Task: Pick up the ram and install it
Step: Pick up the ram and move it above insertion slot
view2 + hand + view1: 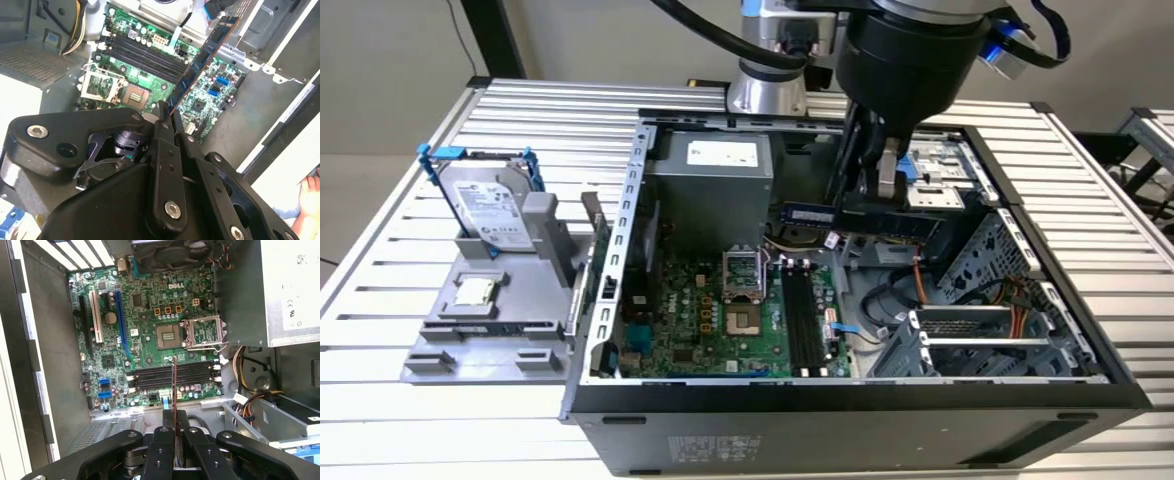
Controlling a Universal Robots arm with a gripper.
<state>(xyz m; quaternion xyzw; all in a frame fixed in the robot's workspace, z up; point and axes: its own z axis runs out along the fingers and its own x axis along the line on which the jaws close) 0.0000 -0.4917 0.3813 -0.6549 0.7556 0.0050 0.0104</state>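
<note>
The gripper is clamped on the ram, held above the motherboard's black slots, clear of the open case walls; the case rests on a slatted table

Your arm is reaching straight down, and its gripper is pinching the ram between closed jaws.

The ram is a thin, narrow, dark bluish stick carrying a row of chips, clamped by one long edge in the gripper. It hangs level over the motherboard, unseated and crosswise to the black slots.
</note>
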